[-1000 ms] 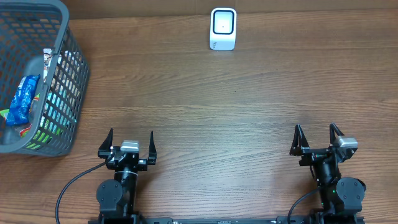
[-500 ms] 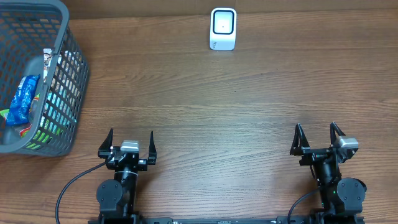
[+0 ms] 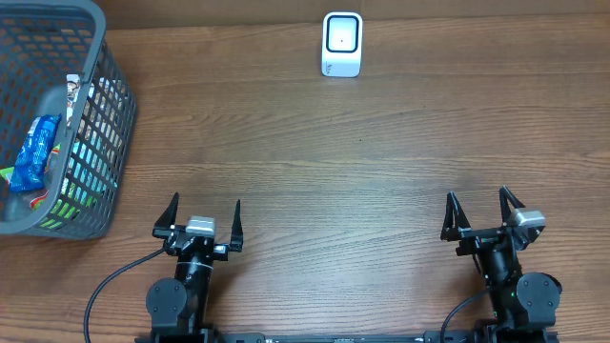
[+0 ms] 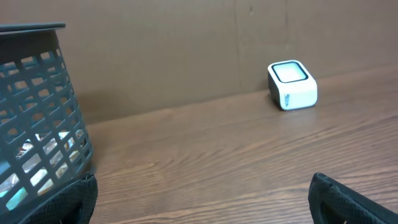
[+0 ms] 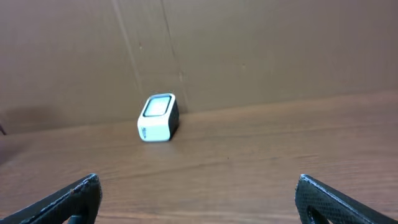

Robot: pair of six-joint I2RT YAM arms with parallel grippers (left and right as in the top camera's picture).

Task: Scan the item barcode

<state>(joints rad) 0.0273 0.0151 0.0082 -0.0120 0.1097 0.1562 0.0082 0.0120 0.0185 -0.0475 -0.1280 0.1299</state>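
Observation:
The white barcode scanner stands at the far middle of the table; the left wrist view has the scanner at right, and the right wrist view has the scanner left of centre. Packaged items lie in the grey basket at far left, a blue packet on top. My left gripper hovers open near the front edge, nothing between its jaws. My right gripper is open and empty too.
The basket wall fills the left side of the left wrist view. A brown cardboard wall backs the table behind the scanner. Bare wood tabletop lies between the grippers and the scanner.
The left gripper has shifted slightly right and the right gripper slightly left. Both stay open; basket and scanner have not moved.

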